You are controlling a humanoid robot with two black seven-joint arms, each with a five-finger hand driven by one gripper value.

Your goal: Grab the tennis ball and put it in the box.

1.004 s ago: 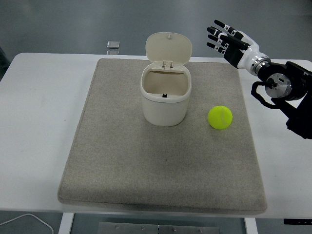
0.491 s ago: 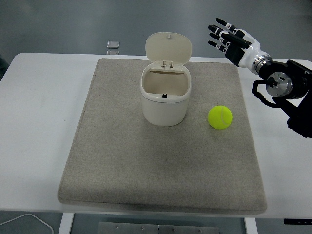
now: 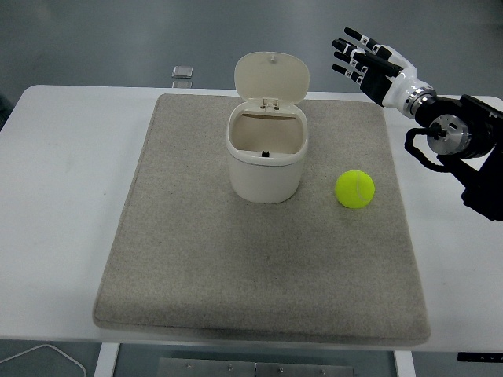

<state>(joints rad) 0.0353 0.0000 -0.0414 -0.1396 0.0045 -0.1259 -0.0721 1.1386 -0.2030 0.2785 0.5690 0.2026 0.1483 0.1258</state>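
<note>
White desk (image 3: pixel 63 157) and grey mat (image 3: pixel 196 259) look the same, but the right hand (image 3: pixel 368 63), fingers spread, has lifted a little, far from the tennis ball (image 3: pixel 354 189) beside the open box (image 3: pixel 266 161).

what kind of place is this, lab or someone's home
Most likely a robotics lab or test bench, not a home. A bare white table carries a grey mat staging only a lidded white box and a tennis ball, with a robot's right hand raised above.
</note>
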